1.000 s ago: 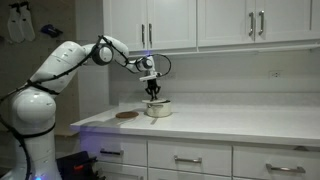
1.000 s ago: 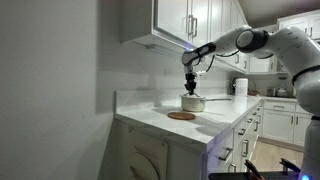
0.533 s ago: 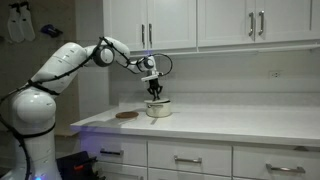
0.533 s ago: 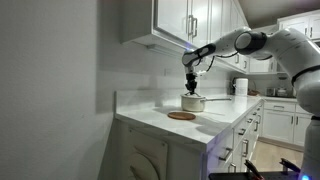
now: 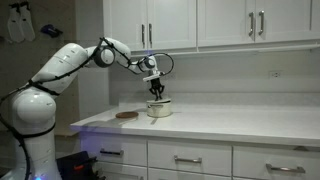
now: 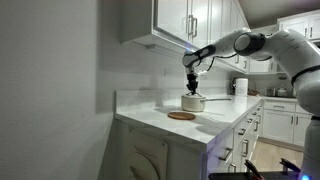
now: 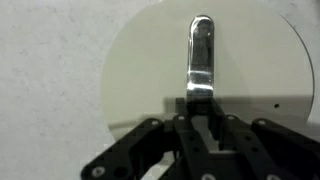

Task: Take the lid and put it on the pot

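Observation:
The pot (image 5: 158, 109) stands on the white counter, also in the other exterior view (image 6: 193, 104). The pale cream lid (image 7: 140, 70) fills the wrist view; it has a metal bar handle (image 7: 201, 50) rather than a knob. In both exterior views the lid (image 5: 158, 100) appears to rest on top of the pot. My gripper (image 7: 201, 112) points straight down over it, fingers close together around the near end of the handle. It also shows in both exterior views (image 5: 155, 92) (image 6: 191, 88), right above the pot.
A flat brownish round mat (image 5: 126, 115) (image 6: 181, 116) lies on the counter beside the pot. Upper cabinets (image 5: 200, 22) hang above the arm. A white roll (image 6: 240, 87) stands farther along the counter. The wall is close behind the pot.
The gripper and lid have shifted a little sideways; the gripper stays over the pot with the lid under it.

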Available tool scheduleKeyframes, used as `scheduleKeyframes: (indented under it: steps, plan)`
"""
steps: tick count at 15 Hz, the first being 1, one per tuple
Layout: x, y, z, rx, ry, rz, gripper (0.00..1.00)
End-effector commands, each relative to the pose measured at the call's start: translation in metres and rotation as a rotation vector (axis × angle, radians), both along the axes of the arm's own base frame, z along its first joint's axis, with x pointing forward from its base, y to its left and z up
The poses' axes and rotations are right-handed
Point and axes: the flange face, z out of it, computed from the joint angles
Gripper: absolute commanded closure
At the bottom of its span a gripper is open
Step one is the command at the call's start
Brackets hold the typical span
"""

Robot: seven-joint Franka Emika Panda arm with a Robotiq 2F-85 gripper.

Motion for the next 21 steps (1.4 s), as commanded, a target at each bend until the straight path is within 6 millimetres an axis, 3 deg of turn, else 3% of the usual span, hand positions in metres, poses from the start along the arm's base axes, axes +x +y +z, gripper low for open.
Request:
scheduleKeyframes:
  steps: [1,13,14,15,17,21]
  plan:
    - [0.0038,0.0009,0.0149,-0.018,-0.015,0.003,0.94]
    - [0.0062,0.0024,0.0109,-0.012,0.012,-0.012,0.94]
    - [0.0062,0.0025,0.011,-0.014,0.015,-0.014,0.8]
    - [0.0062,0.0028,0.0111,-0.015,0.015,-0.015,0.51]
    - [0.0063,0.0033,0.0133,-0.017,0.013,-0.017,0.45]
    - [0.0053,0.0041,0.014,-0.018,0.013,-0.019,0.14]
